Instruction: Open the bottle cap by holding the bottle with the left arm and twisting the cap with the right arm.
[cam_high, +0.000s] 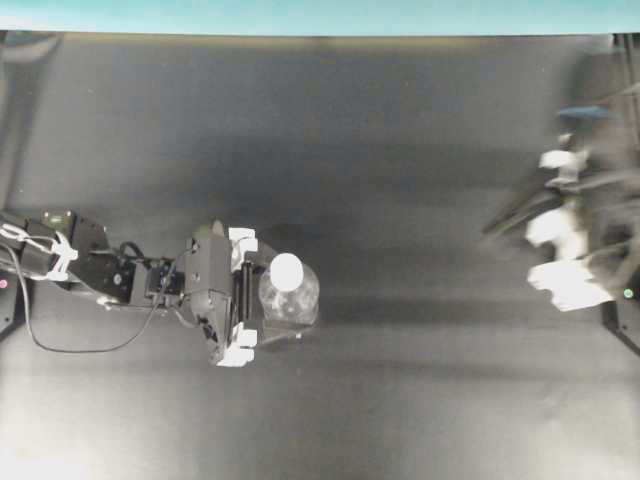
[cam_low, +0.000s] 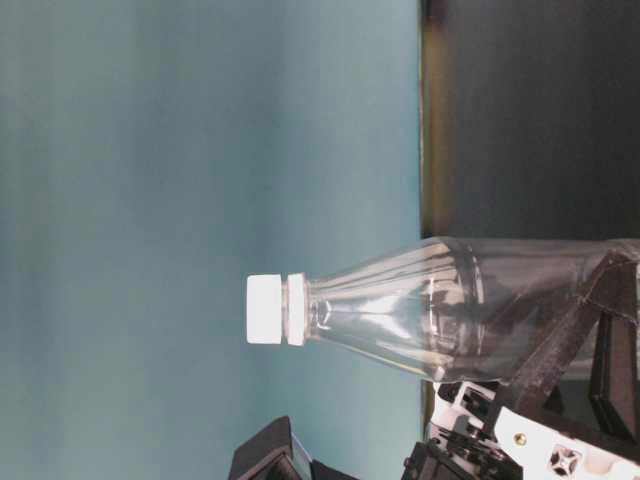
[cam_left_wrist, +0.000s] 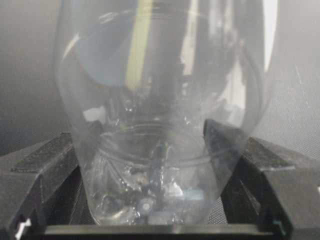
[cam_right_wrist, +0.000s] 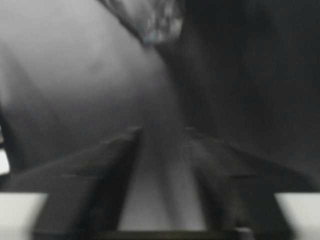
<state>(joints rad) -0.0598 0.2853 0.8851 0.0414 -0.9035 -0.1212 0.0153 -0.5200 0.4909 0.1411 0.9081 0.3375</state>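
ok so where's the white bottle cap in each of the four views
Overhead: the bottle cap sits left of centre, on top of the bottle.
Table-level: the picture is turned sideways; the cap is left of centre and points left.
Left wrist: not in it, only the bottle's clear body.
Right wrist: not in it; the picture is blurred.
Shared landmark: the left gripper around the bottle.

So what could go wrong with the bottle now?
The bottle stands upright between the left gripper fingers; if that hold is loose, the round clear body might spin or tip once the cap is twisted. The right arm is blurred at the table's far right edge, so a fast approach could knock the bottle instead of landing on the small cap.
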